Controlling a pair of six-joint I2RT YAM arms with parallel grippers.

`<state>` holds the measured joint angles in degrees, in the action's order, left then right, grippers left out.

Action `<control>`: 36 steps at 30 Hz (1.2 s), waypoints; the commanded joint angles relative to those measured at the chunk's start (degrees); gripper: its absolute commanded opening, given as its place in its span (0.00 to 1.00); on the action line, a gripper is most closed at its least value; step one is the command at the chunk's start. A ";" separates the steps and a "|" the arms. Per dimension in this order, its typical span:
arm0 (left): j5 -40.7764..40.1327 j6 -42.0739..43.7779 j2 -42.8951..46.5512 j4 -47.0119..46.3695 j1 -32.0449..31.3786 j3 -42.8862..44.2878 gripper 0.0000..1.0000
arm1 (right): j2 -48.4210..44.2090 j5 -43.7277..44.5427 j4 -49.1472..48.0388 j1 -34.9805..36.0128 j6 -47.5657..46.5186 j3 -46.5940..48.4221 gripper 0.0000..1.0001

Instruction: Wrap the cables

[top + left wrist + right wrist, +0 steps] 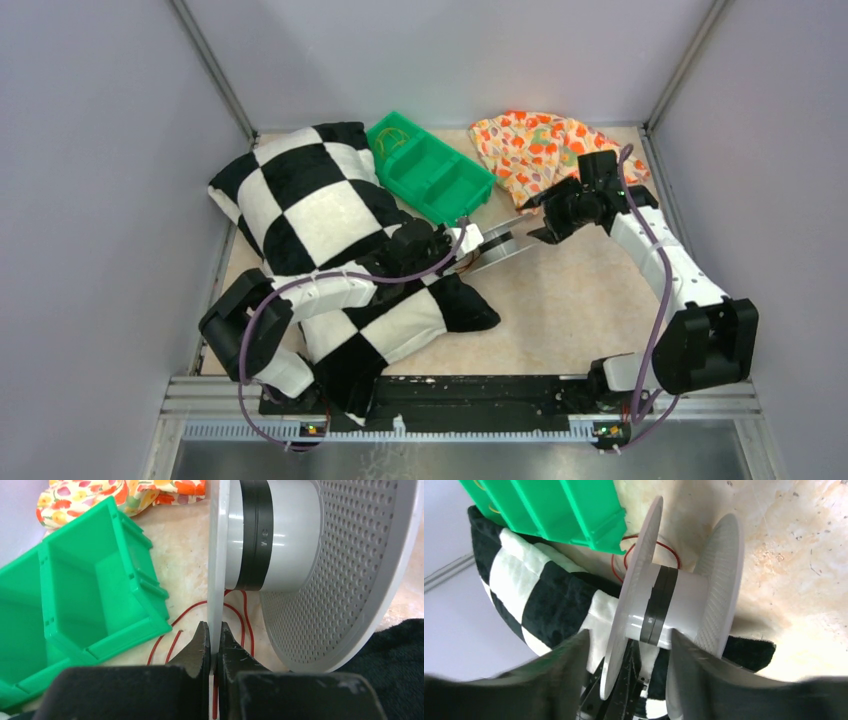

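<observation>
Nearest you, a black-and-white checkered padded cloth (300,200) is lying heaped on the left of the beige tabletop (560,310). Your left gripper (213,630) is pinching one flange of a grey plastic spool (280,540). The thin dark-red cable (186,612) is lying in loose loops on the tabletop below that flange, just beside a green plastic compartment bin (125,630). Your right gripper (629,632) is gaping wide, holding nothing, facing the spool. Farthest, an orange floral cloth (530,145) is lying crumpled.

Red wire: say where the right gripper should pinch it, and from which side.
Probably the loose loop of the red wire lying flat between the green bin and the spool flange. Come from above: bin and flange block sideways approaches.
</observation>
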<state>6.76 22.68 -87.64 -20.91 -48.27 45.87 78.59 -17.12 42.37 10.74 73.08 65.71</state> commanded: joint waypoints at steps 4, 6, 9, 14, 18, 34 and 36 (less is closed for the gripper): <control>4.59 -7.92 7.02 1.76 4.35 1.24 0.00 | -7.34 2.19 -0.63 -5.39 -12.98 10.43 0.78; 4.58 -9.65 7.73 4.60 5.71 3.19 0.00 | -9.26 2.94 0.16 -7.93 -16.19 12.39 0.83; 2.51 -14.16 8.31 10.34 7.45 9.59 0.00 | -12.38 3.79 -0.02 -12.97 -21.94 13.10 0.83; 4.31 -21.70 5.63 27.78 10.77 28.80 0.00 | -21.15 8.48 -9.98 -14.88 -28.87 4.67 0.93; 2.69 -25.49 4.33 33.69 10.98 40.13 0.00 | -30.62 3.70 -28.67 -14.81 -32.26 -10.77 0.94; 6.56 -36.55 6.74 40.68 11.33 62.32 0.00 | -21.99 27.99 -78.56 25.76 -47.65 -36.69 0.99; 6.97 -36.86 6.48 40.71 11.30 64.22 0.00 | -16.61 26.87 -83.41 27.12 -47.09 -36.82 0.99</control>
<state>13.63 -10.50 -84.49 24.60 -36.91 104.20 54.96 4.58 -19.38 33.54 28.51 31.05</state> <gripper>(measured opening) 0.041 0.985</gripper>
